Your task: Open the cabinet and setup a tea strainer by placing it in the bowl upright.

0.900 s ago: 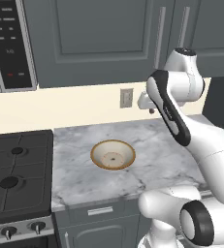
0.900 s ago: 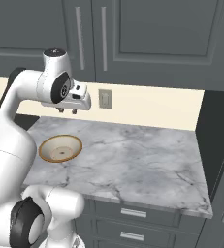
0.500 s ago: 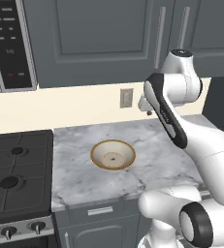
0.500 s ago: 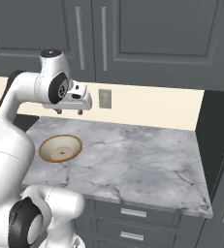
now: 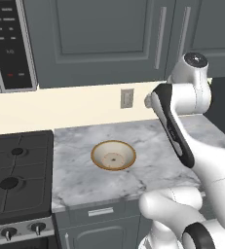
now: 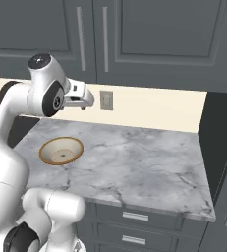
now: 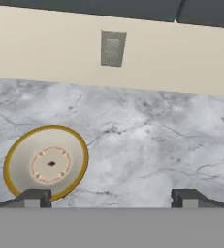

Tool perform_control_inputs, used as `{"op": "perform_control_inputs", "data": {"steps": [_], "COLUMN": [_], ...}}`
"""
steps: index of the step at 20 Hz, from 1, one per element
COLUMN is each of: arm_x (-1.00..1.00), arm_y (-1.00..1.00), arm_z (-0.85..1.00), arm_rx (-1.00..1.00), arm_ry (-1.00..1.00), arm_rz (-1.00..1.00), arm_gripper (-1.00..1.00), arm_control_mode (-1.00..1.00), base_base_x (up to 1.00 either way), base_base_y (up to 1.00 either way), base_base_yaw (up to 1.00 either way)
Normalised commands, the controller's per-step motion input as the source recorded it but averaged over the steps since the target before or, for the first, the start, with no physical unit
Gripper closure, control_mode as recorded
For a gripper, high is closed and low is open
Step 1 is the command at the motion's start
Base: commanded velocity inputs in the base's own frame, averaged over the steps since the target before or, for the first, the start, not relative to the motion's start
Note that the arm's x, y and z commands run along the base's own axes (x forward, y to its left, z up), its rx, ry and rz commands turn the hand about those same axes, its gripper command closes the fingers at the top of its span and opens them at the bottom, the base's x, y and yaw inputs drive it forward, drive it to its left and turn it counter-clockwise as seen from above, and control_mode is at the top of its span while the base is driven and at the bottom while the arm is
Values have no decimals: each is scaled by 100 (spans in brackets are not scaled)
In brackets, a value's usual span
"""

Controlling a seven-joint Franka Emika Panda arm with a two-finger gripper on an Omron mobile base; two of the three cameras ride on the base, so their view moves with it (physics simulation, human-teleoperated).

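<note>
The cabinet (image 5: 104, 39) hangs above the counter with both dark grey doors shut; its long bar handles (image 6: 79, 38) meet at the middle. On the marble counter sits the bowl (image 5: 113, 155), cream inside with a tan rim, holding nothing; it also lies at the lower left of the hand view (image 7: 46, 162). My gripper (image 6: 83, 105) hovers well above the counter, below the cabinet doors and near the wall outlet, to the right of the bowl. Its fingertips (image 7: 33, 197) stand wide apart, open with nothing between them. The tea strainer is out of view.
A black stove (image 5: 11, 175) adjoins the counter on the left, with a microwave (image 5: 7, 44) above it. A wall outlet (image 6: 106, 100) is set in the cream backsplash. Grey drawers (image 6: 134, 216) run under the counter. A tall dark unit (image 6: 223, 123) bounds the right end.
The arm's upper joints have shifted slightly while the hand stays at about the same spot near the outlet. The bowl and the cabinet doors are unchanged.
</note>
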Motion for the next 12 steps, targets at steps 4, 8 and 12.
{"op": "perform_control_inputs", "data": {"steps": [4,8,12], "arm_x": [-3,0,0], "arm_y": [-8,-7,-3], "arm_z": [49,63,75], "arm_rx": [0,0,6], "arm_ry": [-8,0,-7], "arm_rz": [-17,-19,-12], "arm_gripper": [-100,-100,-100], "arm_control_mode": [-100,-100,-100], "base_base_x": [0,0,0], "base_base_y": [0,0,0], "base_base_yaw": [0,0,0]}}
